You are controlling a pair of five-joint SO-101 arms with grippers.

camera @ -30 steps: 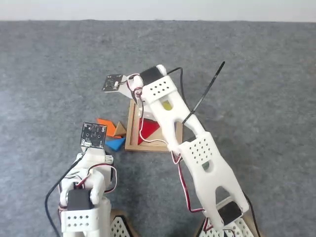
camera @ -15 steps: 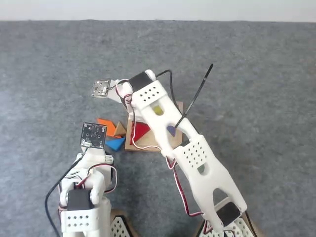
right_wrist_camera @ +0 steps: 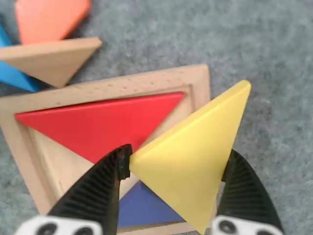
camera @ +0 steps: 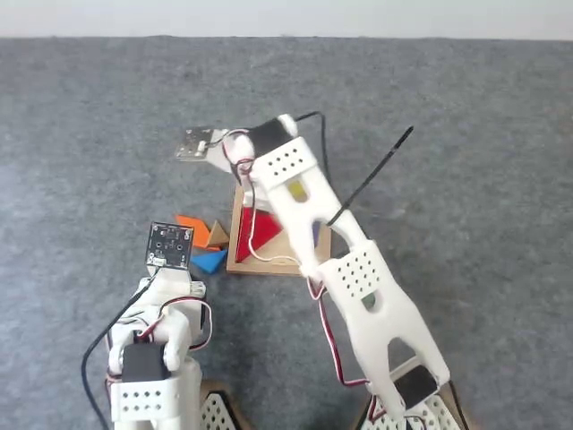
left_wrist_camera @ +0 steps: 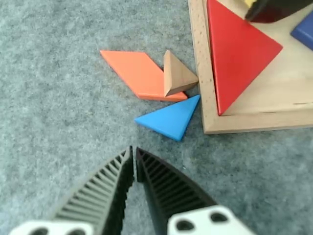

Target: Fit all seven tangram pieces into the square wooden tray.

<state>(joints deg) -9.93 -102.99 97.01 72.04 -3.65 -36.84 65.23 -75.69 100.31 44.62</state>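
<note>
The square wooden tray (right_wrist_camera: 122, 81) holds a red triangle (right_wrist_camera: 102, 125) and a dark blue piece (right_wrist_camera: 146, 208). My right gripper (right_wrist_camera: 179, 159) is shut on a yellow triangle (right_wrist_camera: 195, 156), held above the tray's corner and partly over its rim. In the high view the right arm (camera: 286, 170) stretches over the tray (camera: 235, 260). My left gripper (left_wrist_camera: 133, 152) is shut and empty, low over the carpet just short of a light blue triangle (left_wrist_camera: 171, 119). An orange parallelogram (left_wrist_camera: 139, 73) and a tan triangle (left_wrist_camera: 176, 76) lie beside the tray's outer edge (left_wrist_camera: 198, 73).
Grey carpet covers the whole table. The three loose pieces cluster left of the tray in the high view, with the orange parallelogram (camera: 192, 226) farthest from it. A black cable (camera: 372, 175) sticks up from the right arm.
The right arm's wrist swung left over the tray's far side, then came back right. The left arm has kept still.
</note>
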